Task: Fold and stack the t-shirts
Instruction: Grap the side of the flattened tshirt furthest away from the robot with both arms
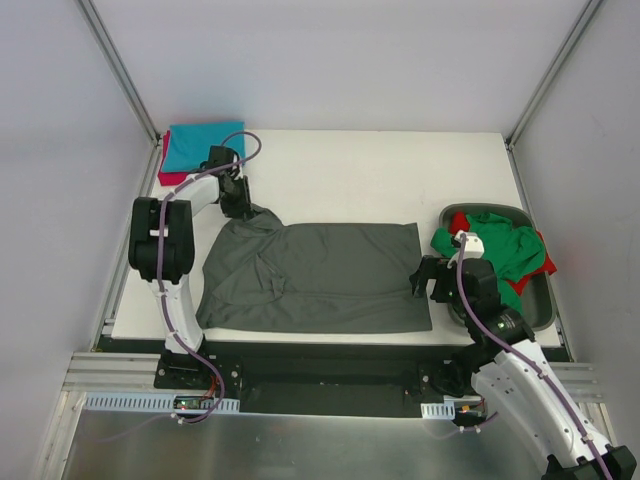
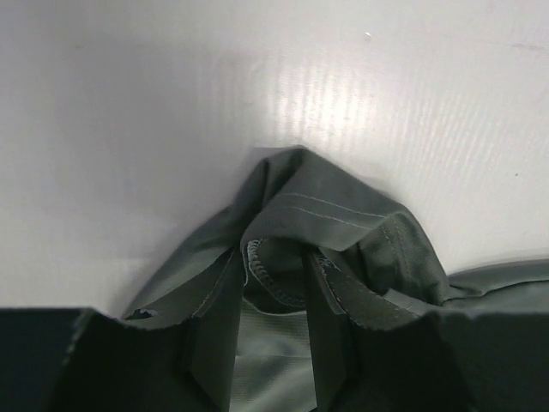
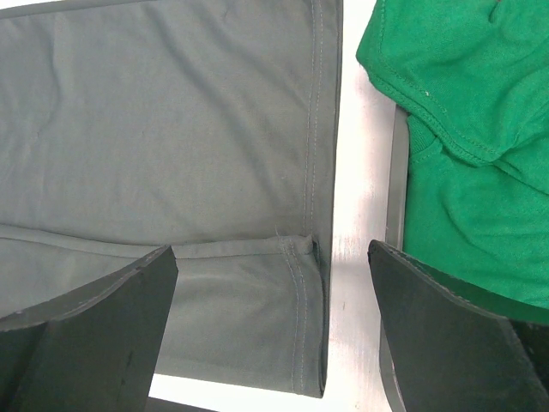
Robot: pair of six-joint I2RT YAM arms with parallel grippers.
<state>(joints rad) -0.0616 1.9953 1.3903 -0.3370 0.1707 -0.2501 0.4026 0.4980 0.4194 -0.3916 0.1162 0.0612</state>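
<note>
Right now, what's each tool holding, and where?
Left tool is closing on the grey t-shirt at its bunched far-left corner; right tool is open, holding nothing.

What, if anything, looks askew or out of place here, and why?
The grey shirt lies mostly flat except its far-left corner, bunched and pulled up where the left jaws are closing on it. At right, the green shirt and the red shirt spill in a heap over the rim of the bin.
</note>
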